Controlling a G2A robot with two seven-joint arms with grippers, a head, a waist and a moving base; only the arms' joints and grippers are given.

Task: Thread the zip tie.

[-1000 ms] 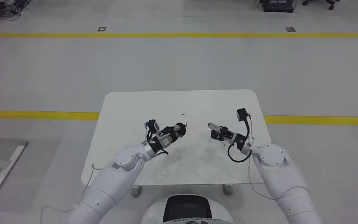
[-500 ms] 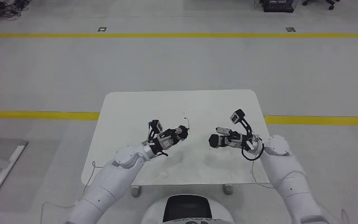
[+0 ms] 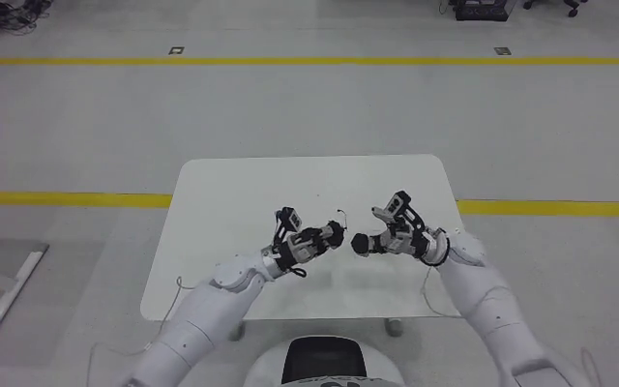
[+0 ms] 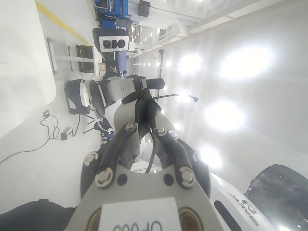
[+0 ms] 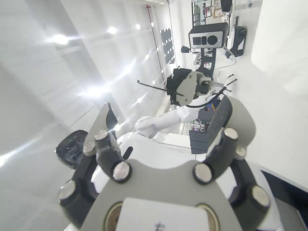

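White table: left tool above it clamped on zip tie; right tool facing, jaws apart.

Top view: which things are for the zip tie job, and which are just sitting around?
For the job:
zip tie
left gripper, fingers shut on the zip tie
right gripper, fingers open

Just sitting around:
white table
yellow floor lines

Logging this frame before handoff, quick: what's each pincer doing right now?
Left pincer: closed on the black zip tie.
Right pincer: open, holding nothing.
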